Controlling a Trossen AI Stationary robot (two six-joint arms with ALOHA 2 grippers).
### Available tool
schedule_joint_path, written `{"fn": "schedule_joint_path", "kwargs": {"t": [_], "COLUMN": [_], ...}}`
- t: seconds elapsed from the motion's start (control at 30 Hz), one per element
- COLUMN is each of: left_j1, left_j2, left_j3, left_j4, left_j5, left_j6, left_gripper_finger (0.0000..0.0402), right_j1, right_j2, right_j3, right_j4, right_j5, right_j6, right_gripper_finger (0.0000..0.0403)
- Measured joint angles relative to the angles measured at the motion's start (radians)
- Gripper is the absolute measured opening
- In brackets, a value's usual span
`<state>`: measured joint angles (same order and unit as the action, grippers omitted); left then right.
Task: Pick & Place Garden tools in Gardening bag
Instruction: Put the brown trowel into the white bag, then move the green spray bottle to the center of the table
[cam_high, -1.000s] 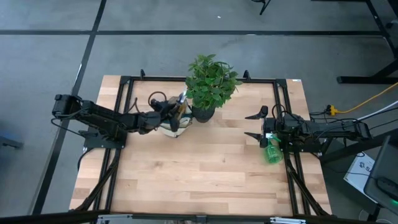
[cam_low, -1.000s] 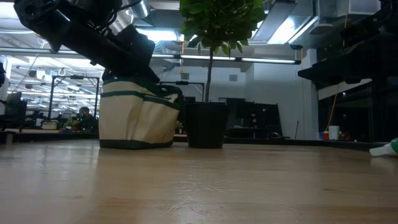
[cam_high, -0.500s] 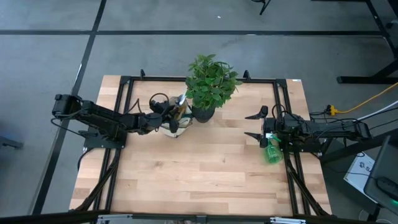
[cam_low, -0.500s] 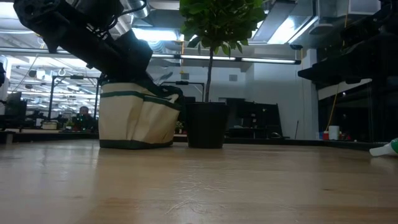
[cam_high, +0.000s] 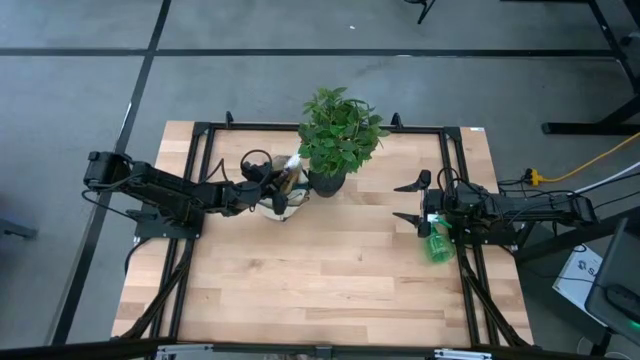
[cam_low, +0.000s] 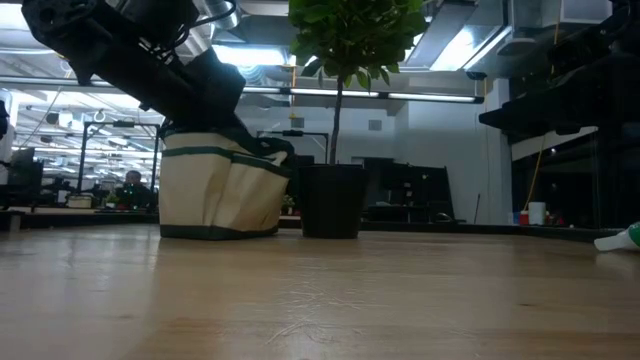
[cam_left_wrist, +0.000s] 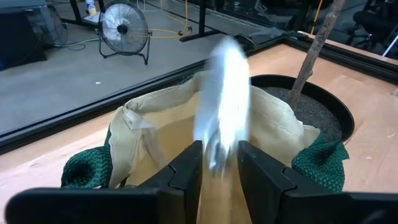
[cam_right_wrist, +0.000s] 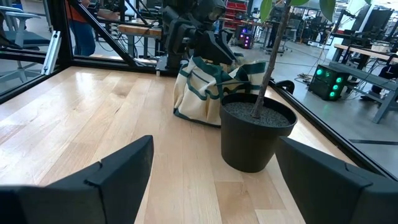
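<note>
- High view: since the earlier frame, left pincer (cam_high: 268, 178) has sunk slightly, over the bag (cam_high: 282, 196); nothing else has shifted.
- High view: bag sits on the desk (cam_high: 320, 280) just left of the plant (cam_high: 340, 128), touching or nearly touching its pot. A pale tool (cam_high: 290, 163) shows at the bag's mouth.
- High view: right pincer (cam_high: 412, 200) hangs at the desk's right side, fingers spread wide, nothing in it. Green spray bottle (cam_high: 436, 246) lies just beside it at the right frame rail.
- Low view: left arm comes down from upper left onto the bag (cam_low: 215, 190); black pot (cam_low: 333, 200) right beside it. Bottle tip (cam_low: 620, 238) is at the far right edge.
- Left wrist view: a blurred silvery tool (cam_left_wrist: 222, 102) stands upright between the fingers (cam_left_wrist: 186, 171), above the open bag (cam_left_wrist: 149, 134). Fingers sit close on both sides; cannot tell whether they grip it or have let go. Pot (cam_left_wrist: 311, 102) is behind the bag.
- Right wrist view: right fingers (cam_right_wrist: 118, 167) wide apart, empty. Pot (cam_right_wrist: 256, 130) and bag (cam_right_wrist: 199, 93) are well ahead, left arm on top of the bag.
</note>
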<state>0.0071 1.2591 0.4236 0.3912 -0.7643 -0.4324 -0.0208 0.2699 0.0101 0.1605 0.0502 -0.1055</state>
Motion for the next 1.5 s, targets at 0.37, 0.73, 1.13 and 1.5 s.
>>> {"fn": "schedule_joint_path", "kwargs": {"t": [0.37, 0.73, 1.13, 1.5], "left_j1": [-0.002, -0.053, -0.162, -0.25], "left_j2": [0.0, 0.0, -0.001, -0.001], "left_j3": [0.0, 0.0, 0.0, 0.0], "left_j4": [0.038, 0.292, 0.347, 0.346], "left_j5": [0.004, 0.192, 0.321, 0.322], "left_j6": [0.048, 0.277, 0.361, 0.428], "left_gripper_finger": [0.0127, 0.0128, 0.0125, 0.0124], "right_j1": [0.0, 0.0, 0.0, -0.001], "right_j2": [0.0, 0.0, 0.0, -0.001], "right_j3": [0.0, 0.0, 0.0, 0.001], "right_j4": [0.0, 0.0, 0.0, 0.125], "right_j5": [0.0, 0.0, 0.0, 0.001], "right_j6": [0.0, 0.0, 0.0, 0.139], "right_gripper_finger": [0.0341, 0.0341, 0.0341, 0.0341]}}
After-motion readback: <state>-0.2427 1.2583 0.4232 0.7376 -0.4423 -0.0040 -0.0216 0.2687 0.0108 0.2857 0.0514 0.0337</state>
